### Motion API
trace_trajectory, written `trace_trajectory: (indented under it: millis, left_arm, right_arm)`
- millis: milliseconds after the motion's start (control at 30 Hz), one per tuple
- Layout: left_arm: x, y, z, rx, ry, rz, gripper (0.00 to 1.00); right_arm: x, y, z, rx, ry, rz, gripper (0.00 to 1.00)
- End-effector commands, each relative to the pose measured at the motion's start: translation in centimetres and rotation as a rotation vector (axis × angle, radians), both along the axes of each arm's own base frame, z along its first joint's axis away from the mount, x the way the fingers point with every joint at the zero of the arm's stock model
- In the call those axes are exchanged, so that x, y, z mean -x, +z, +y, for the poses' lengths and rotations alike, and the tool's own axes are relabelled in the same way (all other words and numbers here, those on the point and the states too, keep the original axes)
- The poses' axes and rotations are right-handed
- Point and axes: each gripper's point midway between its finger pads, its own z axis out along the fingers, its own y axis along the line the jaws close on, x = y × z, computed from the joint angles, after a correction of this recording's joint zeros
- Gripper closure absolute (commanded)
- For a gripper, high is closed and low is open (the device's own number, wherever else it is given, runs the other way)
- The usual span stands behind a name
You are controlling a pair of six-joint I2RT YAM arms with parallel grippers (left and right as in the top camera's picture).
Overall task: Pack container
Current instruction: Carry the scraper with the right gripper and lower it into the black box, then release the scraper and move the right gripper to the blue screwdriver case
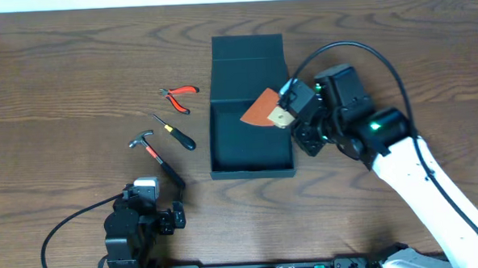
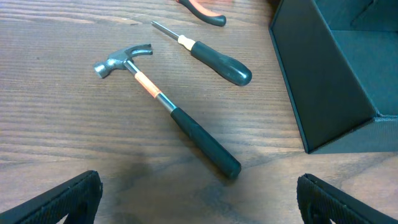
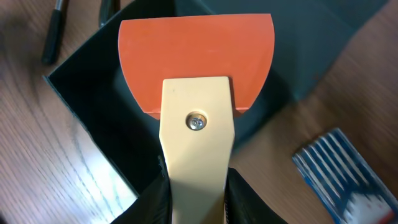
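Right claw (image 3: 196,208) clamped on a scraper (image 3: 197,93) over the open container (image 1: 244,154); left claw (image 2: 199,208) spread wide, holding nothing.

Right claw: fingers pinch the scraper's cream handle from both sides, and the orange blade sticks out ahead of the claw. The black container sits below and ahead of it with its flap lid laid back on the far side; the blade hangs over the box's interior by the wall nearest the claw. Can't tell if the blade touches the box. A blue-and-white packet (image 3: 339,174) lies on the table (image 1: 75,84) beside this claw, outside the box. Left claw: hammer (image 2: 168,109) is just ahead on the wood, screwdriver (image 2: 208,55) beyond it, red-handled pliers (image 1: 179,96) farther still. The container's corner is ahead on its other side.
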Motion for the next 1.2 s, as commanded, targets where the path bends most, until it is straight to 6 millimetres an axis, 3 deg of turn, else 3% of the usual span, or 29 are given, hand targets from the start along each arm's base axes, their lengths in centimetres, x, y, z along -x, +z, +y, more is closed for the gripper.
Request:
trace_trajectory:
  millis: [0,200,433,667,733,800,833,900,1000,1067,1167]
  left_arm:
    - [0.0,-0.3,0.2,-0.018,0.0,-0.002,0.01]
    - [0.0,-0.3,0.2,-0.018,0.0,-0.002,0.02]
    - [0.0,-0.3,0.2,-0.018,0.0,-0.002,0.02]
    - [0.0,-0.3,0.2,-0.018,0.0,-0.002,0.01]
    - [0.0,-0.3,0.2,-0.018,0.0,-0.002,0.01]
    - [0.0,-0.3,0.2,-0.018,0.0,-0.002,0.02]
    - [0.0,-0.3,0.2,-0.018,0.0,-0.002,0.01]
    - [0.0,-0.3,0.2,-0.018,-0.001,-0.002,0.02]
    - [0.0,-0.3,0.2,-0.018,-0.001,-0.002,0.02]
    - [0.0,-0.3,0.2,-0.018,0.0,-0.002,0.02]
    - [0.0,-0.3,0.2,-0.018,0.0,-0.002,0.02]
  right_arm:
    - [-0.5,-1.3,2.8,-0.047,0.05,0.044,0.74]
    - [-1.9,-5.5,6.2,-0.042,0.106,0.068,0.73]
    - [-1.0,-11.6,6.6,0.035,0.121,0.204,0.73]
    - [-0.4,-13.2,6.3,0.065,0.122,0.253,0.67]
    - [-0.1,-13.3,6.2,0.071,0.122,0.265,0.6]
    - [0.2,-13.3,6.0,0.074,0.122,0.277,0.41]
    - [0.4,-12.9,6.2,0.061,0.128,0.281,0.3]
    - [0.4,-11.6,6.7,0.022,0.142,0.264,0.21]
    - [-0.8,-7.0,7.2,-0.025,0.142,0.147,0.02]
    - [-2.1,-3.7,6.5,-0.013,0.12,0.035,0.01]
    - [-4.2,2.3,3.8,0.02,0.047,-0.143,0.01]
